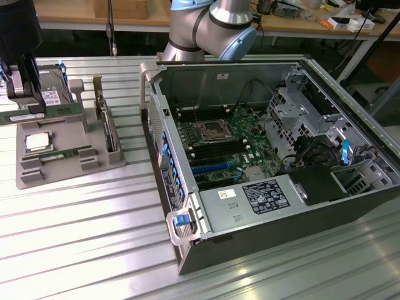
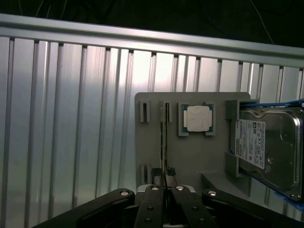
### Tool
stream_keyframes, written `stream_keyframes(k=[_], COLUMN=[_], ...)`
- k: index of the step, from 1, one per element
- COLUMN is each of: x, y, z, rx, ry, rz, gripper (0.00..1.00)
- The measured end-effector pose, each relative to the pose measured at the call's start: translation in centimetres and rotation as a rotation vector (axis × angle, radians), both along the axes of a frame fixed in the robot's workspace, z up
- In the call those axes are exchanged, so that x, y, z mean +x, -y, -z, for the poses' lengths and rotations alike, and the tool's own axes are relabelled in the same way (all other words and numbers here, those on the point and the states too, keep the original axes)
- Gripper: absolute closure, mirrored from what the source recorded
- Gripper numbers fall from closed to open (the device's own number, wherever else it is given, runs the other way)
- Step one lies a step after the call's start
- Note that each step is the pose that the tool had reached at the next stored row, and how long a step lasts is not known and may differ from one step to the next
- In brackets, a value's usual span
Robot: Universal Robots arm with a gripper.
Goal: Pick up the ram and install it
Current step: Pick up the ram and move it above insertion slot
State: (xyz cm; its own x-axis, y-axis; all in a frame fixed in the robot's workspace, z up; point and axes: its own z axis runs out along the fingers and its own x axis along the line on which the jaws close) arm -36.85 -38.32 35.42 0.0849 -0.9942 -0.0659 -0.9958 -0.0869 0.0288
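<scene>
Working the pick-up half of the job: pinching the ram (image 2: pixel 164 137) on its thin edge with the tool (image 2: pixel 164 183), jaws closed down almost fully on the stick. Holding it long side level over the grey tray (image 1: pixel 94 164) at the exterior view's left, roughly above the processor (image 1: pixel 37 141). Looking lifted out of its slot, but not managing to confirm that from these angles. Install half not yet done.

Judging the next move: needing a steady carry across the desk (image 1: pixel 81 240) to the open computer case (image 1: pixel 281 242). Then needing a square line-up over what look like the memory slots (image 1: pixel 215 151) on the motherboard (image 1: pixel 250 147), edge down, pressing straight. Reckoning any tilt would be risking a jam.

Checking containers:
- Seeing in the tray the processor lying flat in its square pocket, the hard drive (image 2: pixel 270 147) sitting in the end bay, and a thin board (image 1: pixel 107 128) standing on edge at the side nearest the case.
- Seeing in the case, lying on its side with the cover off, the motherboard, a silver power-supply box (image 1: pixel 237 215) and cabling.
</scene>
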Motion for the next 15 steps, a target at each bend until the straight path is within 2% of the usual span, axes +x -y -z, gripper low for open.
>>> stream_keyframes(k=[10, 15], x=[0.0, 0.0], y=[0.00, 0.00], z=[-1.02, -1.48], rx=[0.0090, 0.0115], ry=[0.0000, 0.0000], rz=[0.000, 0.000], gripper=[0.88, 0.88])
